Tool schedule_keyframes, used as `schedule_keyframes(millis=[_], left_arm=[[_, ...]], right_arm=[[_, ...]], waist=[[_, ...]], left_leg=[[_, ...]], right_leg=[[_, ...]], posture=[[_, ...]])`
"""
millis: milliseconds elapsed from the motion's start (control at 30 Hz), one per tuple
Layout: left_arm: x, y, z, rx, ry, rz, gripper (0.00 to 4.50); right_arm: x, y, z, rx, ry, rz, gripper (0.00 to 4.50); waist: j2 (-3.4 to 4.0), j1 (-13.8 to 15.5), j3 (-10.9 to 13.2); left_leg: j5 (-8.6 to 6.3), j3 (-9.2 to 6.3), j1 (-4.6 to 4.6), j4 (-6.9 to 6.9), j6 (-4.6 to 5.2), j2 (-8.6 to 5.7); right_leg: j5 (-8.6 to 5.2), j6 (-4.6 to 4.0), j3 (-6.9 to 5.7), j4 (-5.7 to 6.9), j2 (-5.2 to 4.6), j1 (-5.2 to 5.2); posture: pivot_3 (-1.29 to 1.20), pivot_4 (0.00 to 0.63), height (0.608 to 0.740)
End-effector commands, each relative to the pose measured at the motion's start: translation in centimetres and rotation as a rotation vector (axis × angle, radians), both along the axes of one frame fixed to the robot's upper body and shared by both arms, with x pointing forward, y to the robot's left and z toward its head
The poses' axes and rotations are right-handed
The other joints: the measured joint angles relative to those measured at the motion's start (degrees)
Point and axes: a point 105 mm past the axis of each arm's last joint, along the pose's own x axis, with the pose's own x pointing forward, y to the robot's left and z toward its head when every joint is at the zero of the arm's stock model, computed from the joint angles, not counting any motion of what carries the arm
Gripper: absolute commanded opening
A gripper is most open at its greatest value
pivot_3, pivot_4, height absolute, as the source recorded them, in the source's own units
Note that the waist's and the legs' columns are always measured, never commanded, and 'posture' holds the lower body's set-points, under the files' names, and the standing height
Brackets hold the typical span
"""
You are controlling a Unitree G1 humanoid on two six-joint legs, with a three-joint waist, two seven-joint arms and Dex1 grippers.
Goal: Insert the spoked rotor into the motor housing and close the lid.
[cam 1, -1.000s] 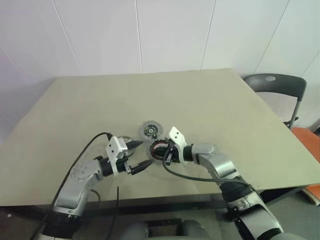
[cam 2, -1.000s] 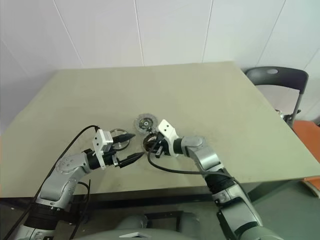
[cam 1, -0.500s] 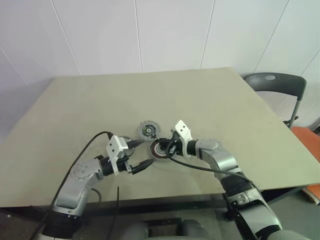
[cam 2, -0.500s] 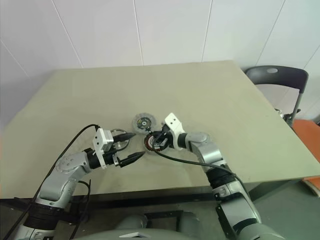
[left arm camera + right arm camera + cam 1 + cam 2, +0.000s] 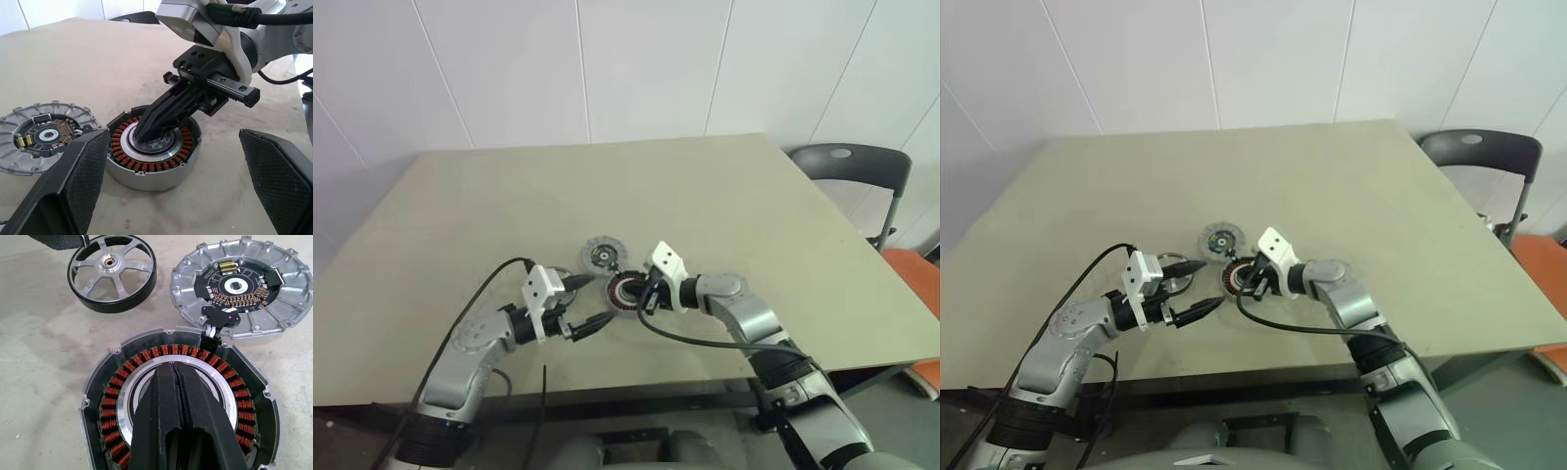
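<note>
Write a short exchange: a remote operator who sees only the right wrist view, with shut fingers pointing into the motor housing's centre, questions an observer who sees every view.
Operator: My right gripper is shut over the centre of the motor housing. Is the left gripper open?
Observer: Yes. The left gripper is wide open, with nothing between its fingers.
Operator: Where is it relative to the spoked rotor?
Observer: Close beside it, on the housing's left side. The rotor lies flat on the table, ungripped.
</note>
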Motion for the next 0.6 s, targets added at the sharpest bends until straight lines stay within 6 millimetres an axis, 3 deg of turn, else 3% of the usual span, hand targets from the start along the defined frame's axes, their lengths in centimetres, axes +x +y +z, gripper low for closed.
schedule_keyframes(millis=[33,433,600], left_arm=[[0.1,-0.2,1.2,-0.012,-0.055,-0.011,4.5],[0.2,-0.1,1.0,-0.011,-0.058,-0.009,4.5],[0.2,-0.1,1.0,-0.012,-0.058,-0.011,4.5]], right_arm=[[0.0,0.4,-1.2,-0.032,0.0,-0.026,0.02],[-2.2,-0.8,-4.5,-0.197,0.083,0.068,0.02],[-1.4,-1.0,-4.2,-0.189,0.06,0.024,0.02]], waist=[[0.0,0.0,0.0],[-0.02,0.0,0.0],[0.0,0.0,-0.1]], left_leg=[[0.0,0.0,0.0,0.0,0.0,0.01],[-0.02,0.02,0.66,-0.07,-0.01,0.04],[-0.14,0.02,0.88,-0.1,-0.17,0.12]], right_leg=[[0.0,0.01,0.0,0.0,0.01,0.0],[-0.06,-0.04,0.0,-0.07,0.02,0.61],[-0.08,-0.04,-0.09,-0.31,-0.01,0.95]], posture=[[0.0,0.0,0.74],[0.0,0.0,0.74],[0.0,0.0,0.74]])
